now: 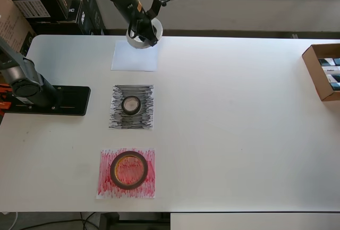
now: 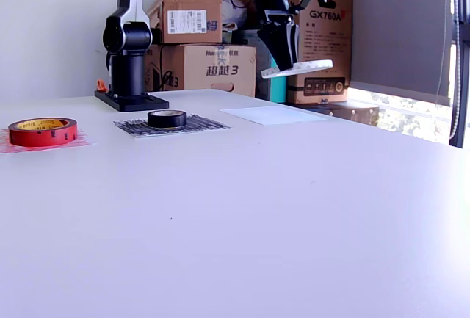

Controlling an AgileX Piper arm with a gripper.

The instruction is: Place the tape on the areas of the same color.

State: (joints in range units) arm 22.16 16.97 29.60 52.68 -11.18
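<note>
My gripper [image 1: 143, 34] is shut on a white tape roll [image 1: 139, 40] and holds it in the air over the far edge of the plain white sheet [image 1: 135, 57]. In the exterior view the gripper [image 2: 288, 59] holds the white roll [image 2: 297, 68] tilted, well above the white sheet [image 2: 272, 114]. A black tape roll [image 1: 131, 104] lies on the black-scribbled sheet [image 1: 132, 119]; it also shows in the exterior view [image 2: 167, 118]. A red tape roll [image 1: 128, 169] lies on the red-scribbled sheet [image 1: 106, 185]; it also shows in the exterior view [image 2: 42, 131].
The arm's black base plate [image 1: 64, 100] sits at the overhead view's left. An open cardboard box [image 1: 323, 70] stands at the table's right edge. Stacked cartons [image 2: 198, 46] stand behind the table.
</note>
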